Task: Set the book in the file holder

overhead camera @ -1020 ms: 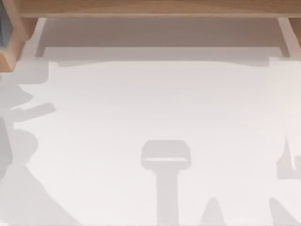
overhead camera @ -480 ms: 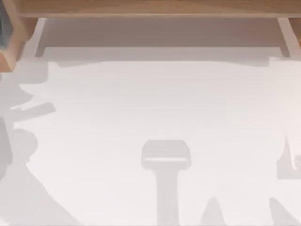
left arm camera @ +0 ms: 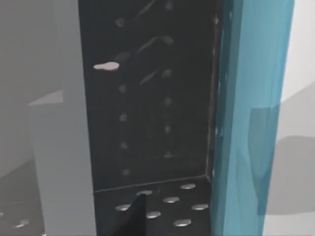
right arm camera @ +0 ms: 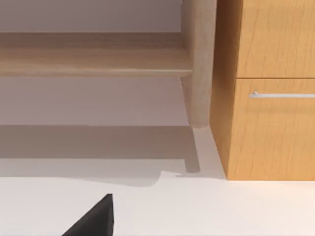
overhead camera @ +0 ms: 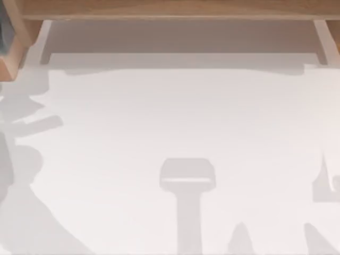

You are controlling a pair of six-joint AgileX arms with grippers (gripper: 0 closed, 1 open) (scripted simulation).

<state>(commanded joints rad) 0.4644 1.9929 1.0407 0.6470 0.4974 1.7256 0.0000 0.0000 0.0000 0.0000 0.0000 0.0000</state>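
Change over the last second: slight. Across the table (overhead camera: 186,117) from above, nothing displaced; just the arm shadows (overhead camera: 32,101) at the left edge redrawn a little, narrower beside the holder (overhead camera: 13,58) in the far left corner. Read as small, slow motion of the left arm above that corner, a placing move rather than a carry.

Left gripper (left arm camera: 132,219) low against the holder's dark, dotted inside, looking along its back wall and floor. Grip state: cannot tell. Book (left arm camera: 246,123) upright just beside that dark wall, showing as a tall pale-blue edge with white past it. Whether seated on the holder's floor or hanging a little above it: cannot tell. Whether held or free: also unclear.

Right gripper (right arm camera: 93,219) parked low over the table's right side, facing the shelf (right arm camera: 98,59) and a wooden cabinet (right arm camera: 275,123). Open or closed: cannot tell. Likely no part in this step.

Judged stage: late. Book already at the holder and standing parallel to its wall, so probably only the last lowering, release and withdrawal left. Main risk: book tipping or catching on the wall's edge if let go before resting on the floor. Slow descent and a straight pull-out advised.
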